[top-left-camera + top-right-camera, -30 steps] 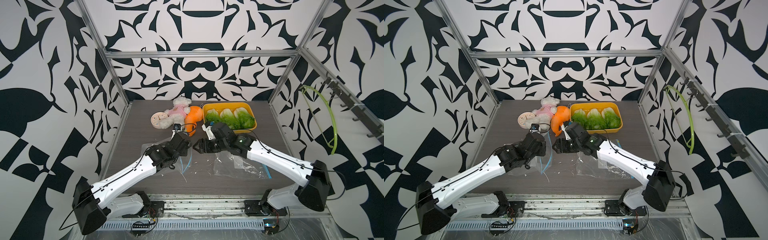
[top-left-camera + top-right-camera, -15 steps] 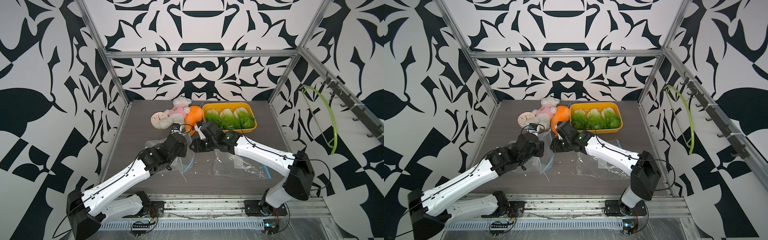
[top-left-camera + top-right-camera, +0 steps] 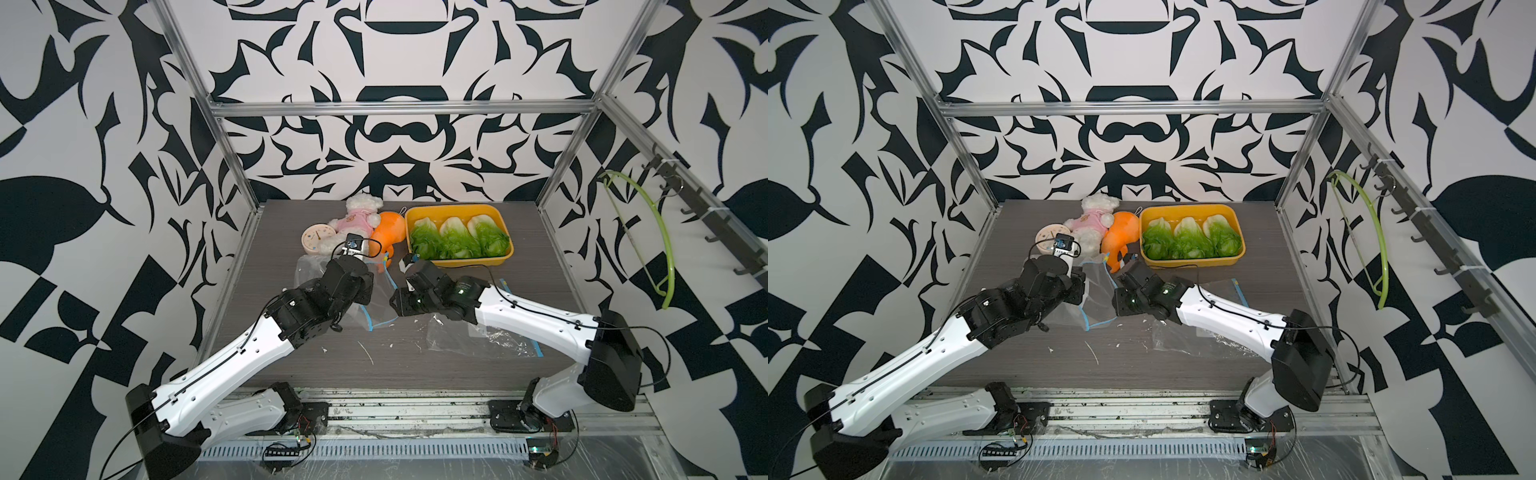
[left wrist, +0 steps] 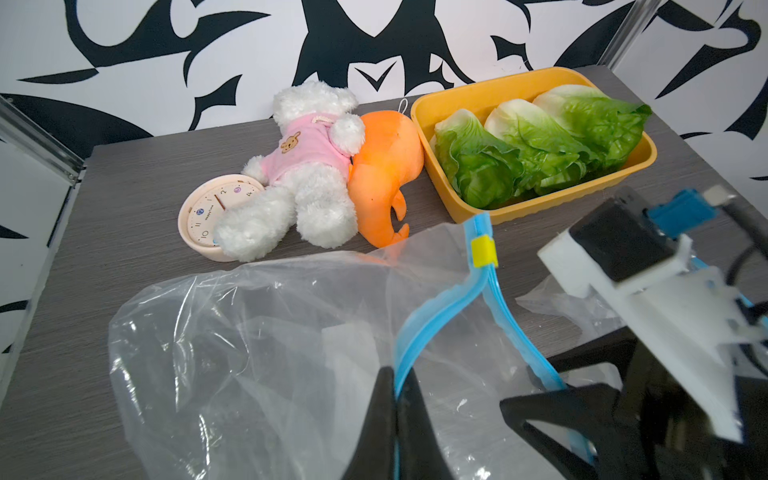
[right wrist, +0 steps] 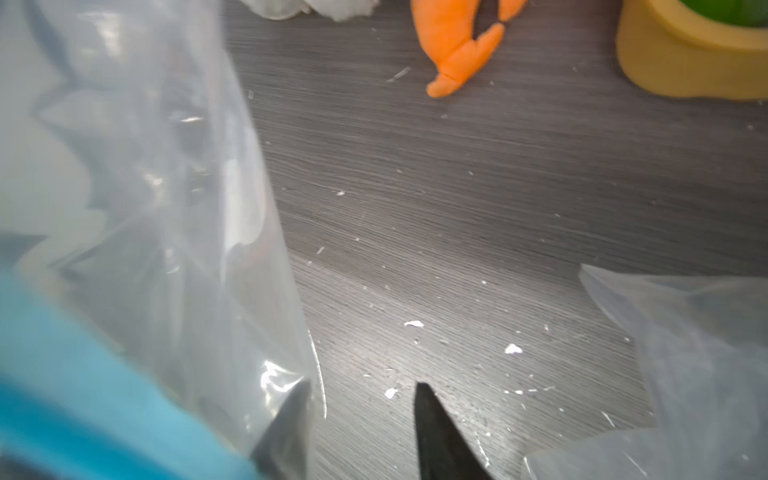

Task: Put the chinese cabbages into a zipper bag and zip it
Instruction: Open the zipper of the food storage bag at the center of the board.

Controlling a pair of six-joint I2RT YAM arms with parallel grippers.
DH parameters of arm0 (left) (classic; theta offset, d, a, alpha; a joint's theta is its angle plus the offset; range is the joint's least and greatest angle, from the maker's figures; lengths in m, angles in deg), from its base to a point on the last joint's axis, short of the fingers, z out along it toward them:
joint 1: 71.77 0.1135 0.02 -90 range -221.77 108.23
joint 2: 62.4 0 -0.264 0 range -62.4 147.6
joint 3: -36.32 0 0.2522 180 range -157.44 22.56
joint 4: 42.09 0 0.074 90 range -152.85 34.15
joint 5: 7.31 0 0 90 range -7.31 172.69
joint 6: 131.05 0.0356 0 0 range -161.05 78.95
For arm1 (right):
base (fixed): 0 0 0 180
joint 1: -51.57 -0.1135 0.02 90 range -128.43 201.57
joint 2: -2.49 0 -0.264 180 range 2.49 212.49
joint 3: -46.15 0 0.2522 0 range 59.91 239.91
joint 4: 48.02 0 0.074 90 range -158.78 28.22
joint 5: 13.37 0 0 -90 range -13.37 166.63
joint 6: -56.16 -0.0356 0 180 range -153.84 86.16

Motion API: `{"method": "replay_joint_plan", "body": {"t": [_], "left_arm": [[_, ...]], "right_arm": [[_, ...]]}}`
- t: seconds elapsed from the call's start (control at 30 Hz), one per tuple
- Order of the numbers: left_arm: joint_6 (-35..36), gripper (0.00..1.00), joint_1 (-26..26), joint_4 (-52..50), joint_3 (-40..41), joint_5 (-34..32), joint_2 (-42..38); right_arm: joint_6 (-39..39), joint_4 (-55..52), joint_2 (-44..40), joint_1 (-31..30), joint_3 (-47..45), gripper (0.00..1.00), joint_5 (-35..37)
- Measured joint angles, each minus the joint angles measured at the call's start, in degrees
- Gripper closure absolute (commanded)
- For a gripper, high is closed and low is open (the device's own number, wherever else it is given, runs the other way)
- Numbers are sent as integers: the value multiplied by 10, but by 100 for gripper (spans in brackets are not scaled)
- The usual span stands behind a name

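Clear zipper bag [image 4: 249,353] in left jaws

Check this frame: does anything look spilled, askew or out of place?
Yes: white scraps litter the table near the bags, like spilled debris. A second bag lies crumpled under the right arm, while the left end effector pinches the zipper bag.

The left end effector [image 4: 398,386] grips the zipper bag [image 4: 249,332]; chinese cabbages [image 4: 536,141] fill the yellow tray [image 4: 540,203]
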Motion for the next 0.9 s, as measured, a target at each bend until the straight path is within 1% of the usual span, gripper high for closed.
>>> {"method": "replay_joint_plan", "body": {"t": [0.07, 0.2, 0.27, 0.43, 0.6, 0.67, 0.73, 0.83, 0.9], "left_arm": [[2, 100, 0, 2, 4, 6, 5], [2, 100, 0, 7, 17, 19, 10], [2, 100, 0, 13, 26, 23, 11], [-1, 100, 0, 18, 42, 29, 11], [-6, 100, 0, 27, 44, 31, 11], [-9, 100, 0, 29, 44, 31, 12], [-12, 100, 0, 32, 44, 31, 14], [-22, 100, 0, 34, 44, 31, 19], [-27, 100, 0, 32, 44, 31, 21]], "right_arm": [[8, -8, -1, -1, 13, 45, 0], [21, -32, 7, -1, 56, 44, 3], [26, -37, 8, -1, 68, 46, 4], [37, -49, 9, -1, 80, 57, 4], [36, -51, 16, -1, 81, 57, -9], [33, -48, 25, -1, 81, 58, -20], [29, -44, 37, -1, 80, 63, -29], [21, -34, 49, -1, 75, 78, -38], [16, -26, 49, -1, 68, 85, -42]]}}
